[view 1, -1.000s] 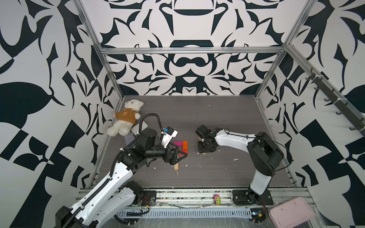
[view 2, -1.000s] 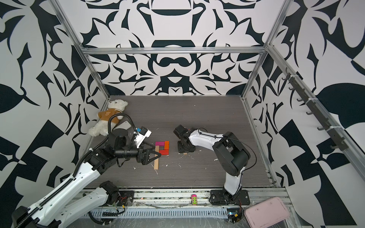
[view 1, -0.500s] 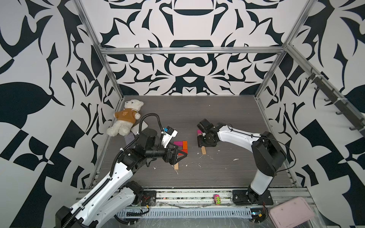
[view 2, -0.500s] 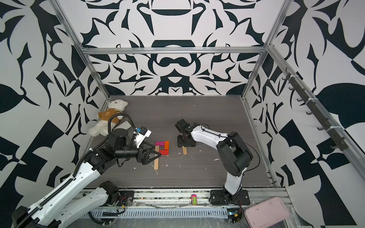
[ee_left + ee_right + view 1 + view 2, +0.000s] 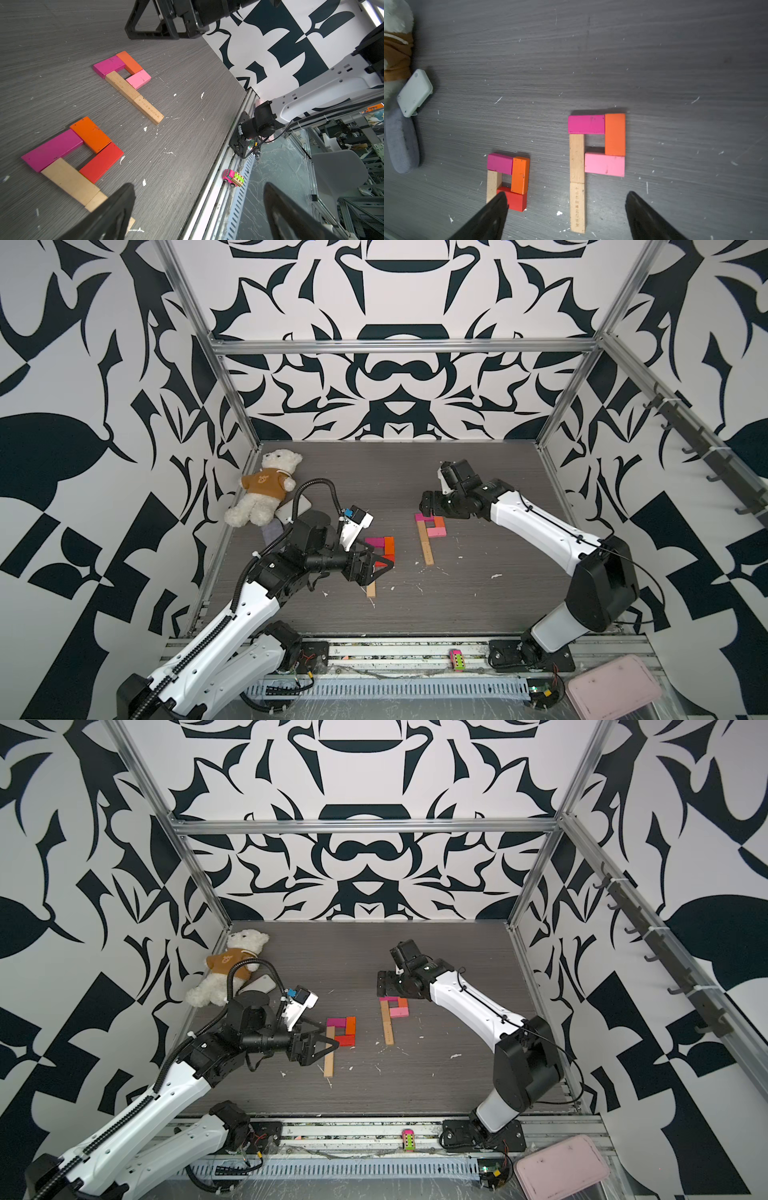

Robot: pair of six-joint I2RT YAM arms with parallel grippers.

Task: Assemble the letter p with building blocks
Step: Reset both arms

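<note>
Building blocks [image 5: 426, 545], ten in all, lay flat on the table [image 5: 478, 605] as two separate letter P figures of five pieces each. By colour there were four tan bars [image 5: 576, 158], two magenta bars [image 5: 586, 124], two orange bars [image 5: 615, 134], one red bar [image 5: 516, 201] and one light pink bar [image 5: 604, 164]. Each figure had two tan bars end to end as its stem, magenta across the top and orange down the side. Red closed the loop of the figure by the left arm, and light pink closed the loop of the other, which sat at about 2 o'clock from it in both top views. The left pincer [image 5: 195, 187] hung released and empty above the stem and red bar. The right pincer [image 5: 566, 194] hung released and empty over the magenta end of the pink-looped figure. One teddy bear [image 5: 266, 489] lay at 10 o'clock of the table, one toy car [image 5: 456, 659] on the rail at 6 o'clock, and one pink tray [image 5: 613, 689] at 5 o'clock.
</note>
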